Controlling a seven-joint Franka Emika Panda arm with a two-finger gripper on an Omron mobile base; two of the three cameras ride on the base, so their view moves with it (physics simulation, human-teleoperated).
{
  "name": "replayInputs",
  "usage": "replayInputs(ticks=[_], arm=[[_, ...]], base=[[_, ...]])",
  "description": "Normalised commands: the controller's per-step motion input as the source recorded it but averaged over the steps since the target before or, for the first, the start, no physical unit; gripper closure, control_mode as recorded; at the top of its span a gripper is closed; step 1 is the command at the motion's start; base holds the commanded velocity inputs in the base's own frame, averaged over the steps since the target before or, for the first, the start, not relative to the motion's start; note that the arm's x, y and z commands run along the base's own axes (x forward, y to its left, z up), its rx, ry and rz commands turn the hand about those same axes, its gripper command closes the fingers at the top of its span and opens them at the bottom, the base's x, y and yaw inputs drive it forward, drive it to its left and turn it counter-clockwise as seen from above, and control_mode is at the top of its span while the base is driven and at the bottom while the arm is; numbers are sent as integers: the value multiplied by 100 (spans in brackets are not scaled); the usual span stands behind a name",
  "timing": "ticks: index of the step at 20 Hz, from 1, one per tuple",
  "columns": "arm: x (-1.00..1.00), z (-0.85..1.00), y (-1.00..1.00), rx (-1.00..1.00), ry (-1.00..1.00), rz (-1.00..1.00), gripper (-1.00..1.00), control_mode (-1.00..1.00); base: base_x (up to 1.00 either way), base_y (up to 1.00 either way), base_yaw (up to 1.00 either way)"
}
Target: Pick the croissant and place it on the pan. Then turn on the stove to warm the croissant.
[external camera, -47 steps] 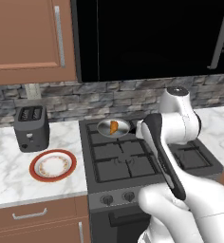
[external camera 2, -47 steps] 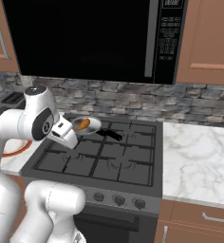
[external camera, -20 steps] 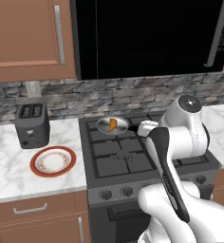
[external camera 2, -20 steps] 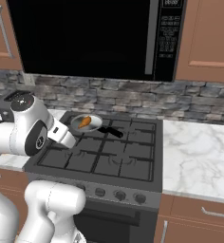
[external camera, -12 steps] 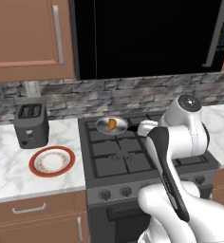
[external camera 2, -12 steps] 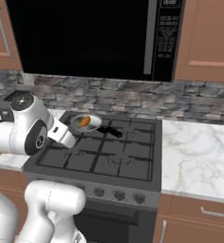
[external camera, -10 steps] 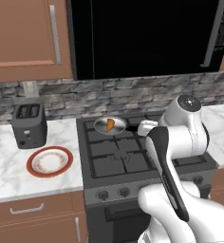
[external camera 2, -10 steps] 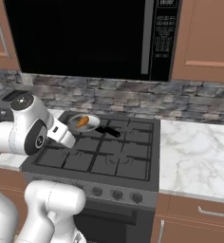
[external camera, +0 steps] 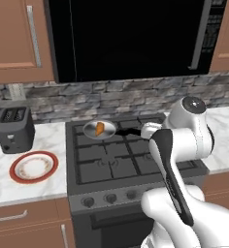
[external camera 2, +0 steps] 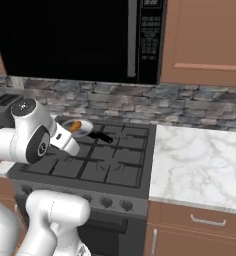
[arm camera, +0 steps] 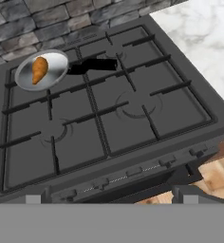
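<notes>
Bare black grates across dark grey gas stove (arm camera: 133,109); sole obstruction apparently small shiny silver pan (arm camera: 42,70), rear-left burner.

Stove (arm camera: 109,118) knobs clearly discernible

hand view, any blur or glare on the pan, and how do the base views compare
Hand view: sharp, pan shows soft sheen, croissant crisp. Left base view: even flat light, microwave door plain black. Right base view: stove evenly lit, no glare.

All views over the stove (arm camera: 109,118)
</notes>
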Motion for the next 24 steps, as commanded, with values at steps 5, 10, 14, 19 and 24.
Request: replayInputs(ticks=[5, 10, 14, 19, 24], arm=[[0, 0, 0, 0, 0, 0, -100, 100], [0, 0, 0, 0, 0, 0, -100, 100], [0, 0, 0, 0, 0, 0, -100, 100], [0, 0, 0, 0, 0, 0, -100, 100], [0, 0, 0, 0, 0, 0, -100, 100]], base=[[-12, -41, 0], [-12, -40, 0], [-11, -39, 0], [-10, -40, 0], [-9, -38, 0]])
